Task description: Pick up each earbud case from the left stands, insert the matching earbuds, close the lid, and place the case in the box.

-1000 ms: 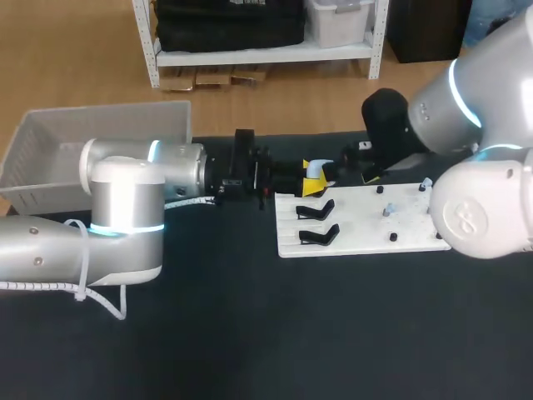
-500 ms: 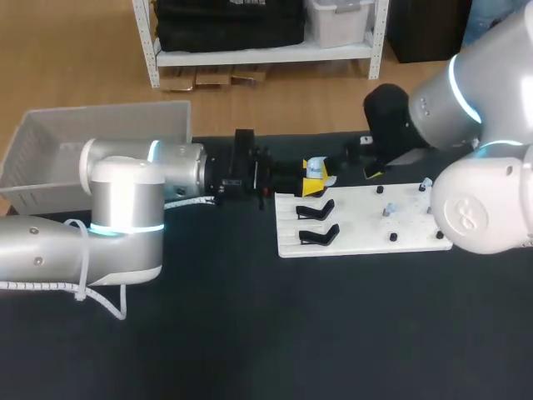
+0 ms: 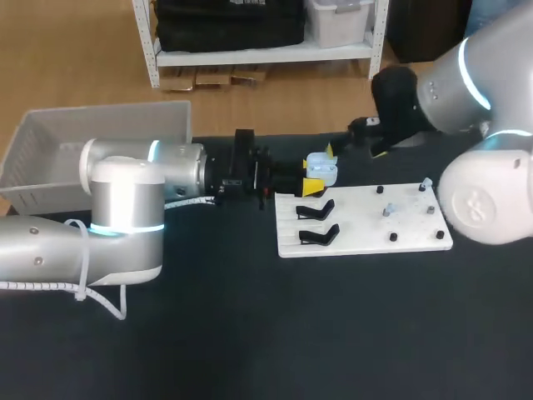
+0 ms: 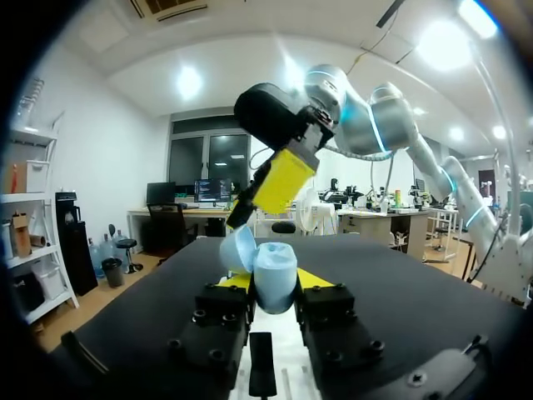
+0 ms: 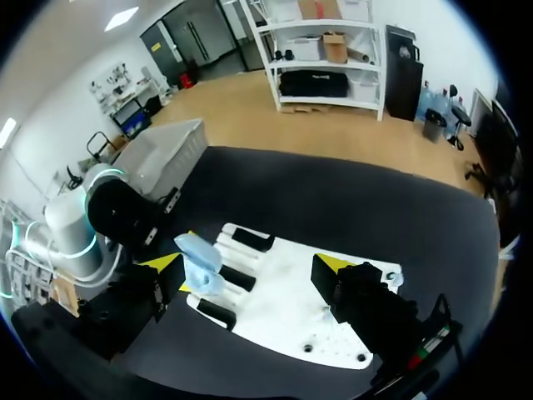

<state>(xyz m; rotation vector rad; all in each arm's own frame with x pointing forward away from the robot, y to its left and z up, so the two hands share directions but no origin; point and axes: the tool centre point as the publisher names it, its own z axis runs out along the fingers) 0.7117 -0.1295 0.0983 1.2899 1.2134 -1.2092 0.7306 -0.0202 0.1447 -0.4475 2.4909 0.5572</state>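
A light blue earbud case (image 3: pixel 321 168) with its lid swung open is held above the far left corner of the white board (image 3: pixel 366 233). My left gripper (image 3: pixel 313 182) is shut on the case from both sides; in the left wrist view the case (image 4: pixel 275 273) stands upright between its fingers. My right gripper (image 3: pixel 354 148) hovers open just behind and to the right of the case, with nothing in it. In the right wrist view the case (image 5: pixel 200 262) sits near one fingertip of that open gripper (image 5: pixel 250 268). Three empty black stands (image 3: pixel 316 222) lie on the board's left part.
Small pegs with earbuds (image 3: pixel 387 211) stand on the board's right half. A white mesh box (image 3: pixel 100 133) sits at the table's far left, behind my left arm. Dark table surface stretches in front of the board.
My right arm has lifted and drawn back from the board's far edge, its gripper now higher beside the case. The left arm has kept still with the case.
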